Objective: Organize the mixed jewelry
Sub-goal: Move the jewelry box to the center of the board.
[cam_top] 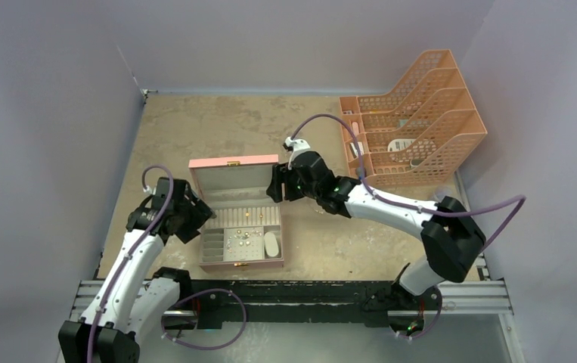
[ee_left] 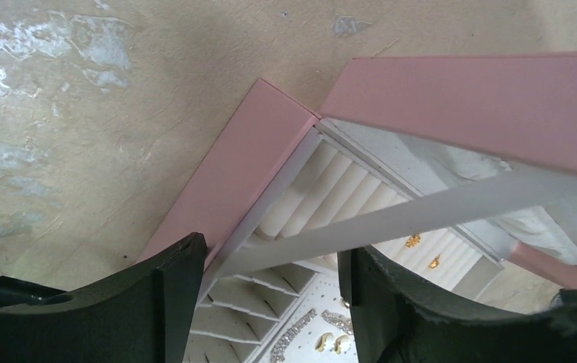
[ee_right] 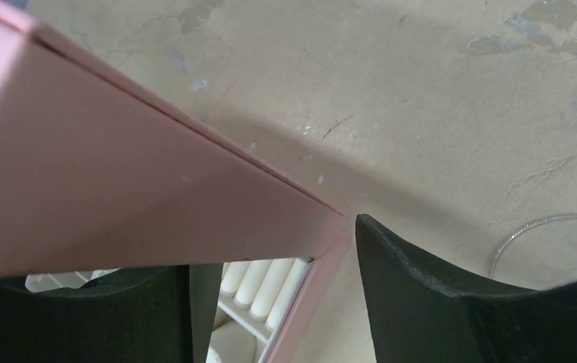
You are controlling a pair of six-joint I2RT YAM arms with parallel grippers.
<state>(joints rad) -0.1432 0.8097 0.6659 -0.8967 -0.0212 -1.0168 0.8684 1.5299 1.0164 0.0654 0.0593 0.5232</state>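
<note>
Most of the mixed jewelry (cam_top: 243, 236) is sitting inside the pink box (cam_top: 228, 262), scattered over the grey compartments. The small gold rings (ee_left: 414, 241) are resting on the ribbed roll section, and a silvery chain-like piece (ee_left: 298, 330) is lying in the tray in front of it. One piece is lying outside: the thin wire hoop (ee_right: 531, 227) is curving across the bare table (cam_top: 194, 128), just beside the box's right side.

The lid (cam_top: 234, 162) is standing open and leaning back, which is leaving every compartment exposed for sorting.

Both arms are flanking the box. The left gripper (ee_left: 270, 299) is straddling the left rear corner with its jaws spread, pressing on nothing. The right gripper (ee_right: 274, 257) is sitting at the lid's right corner, also released, with daylight between the right finger and the pink edge. My read is that they are positioned to steady or handle the lid, not to pick jewelry.

The overhead view is giving the layout, but the right arm is partly hiding the hoop there. The right wrist camera is showing it best. The left wrist camera is separating the gold rings from the chain most clearly. The orange rack (cam_top: 421, 113) is standing well apart at the back right.
</note>
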